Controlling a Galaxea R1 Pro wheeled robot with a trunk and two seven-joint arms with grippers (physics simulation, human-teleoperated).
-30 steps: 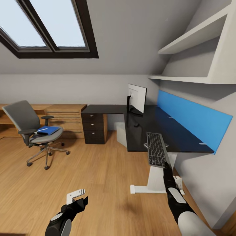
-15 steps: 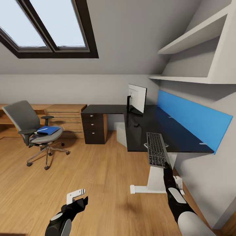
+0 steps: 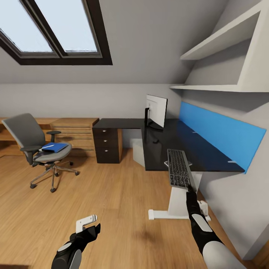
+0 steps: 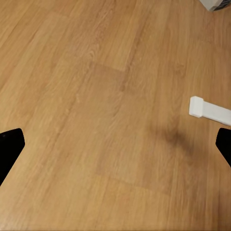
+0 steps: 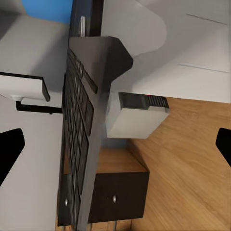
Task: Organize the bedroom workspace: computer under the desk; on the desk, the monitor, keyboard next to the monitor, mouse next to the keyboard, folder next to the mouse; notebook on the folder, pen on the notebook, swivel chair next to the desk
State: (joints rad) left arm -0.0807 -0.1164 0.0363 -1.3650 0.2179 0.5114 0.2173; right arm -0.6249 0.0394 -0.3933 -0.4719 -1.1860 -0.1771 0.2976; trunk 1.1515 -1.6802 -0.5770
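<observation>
The right pincer [image 3: 189, 189] is open at the keyboard's near short end, not closed on it. The keyboard lies about flat, with the keys turned toward the head camera; its far end is over the near edge of the desk [image 3: 175, 144]. I cannot tell if the keyboard touches the desk top. In the right wrist view the keyboard [image 5: 79, 139] runs straight away from the pincer, seen almost edge-on.

Beyond the right pincer, at the far part of the desk, the monitor [image 3: 156, 111] stands upright on its round foot, well apart from the keyboard. The blue back panel [image 3: 220, 135] runs along the desk edge by the wall, on the outer side of the right pincer. A small pale flat thing [image 3: 165, 163] lies on the desk just beside the keyboard; it is too small to name. Under the desk, past the right pincer, the computer [image 3: 138, 152] stands on the floor [image 3: 112, 194].

The left pincer [image 3: 88, 222] hangs low over the bare wood floor, open and holding nothing. Far ahead of it and to its outer side stands the swivel chair [image 3: 39, 147], well apart from the desk. The folder [image 3: 54, 147] lies on its seat.
</observation>
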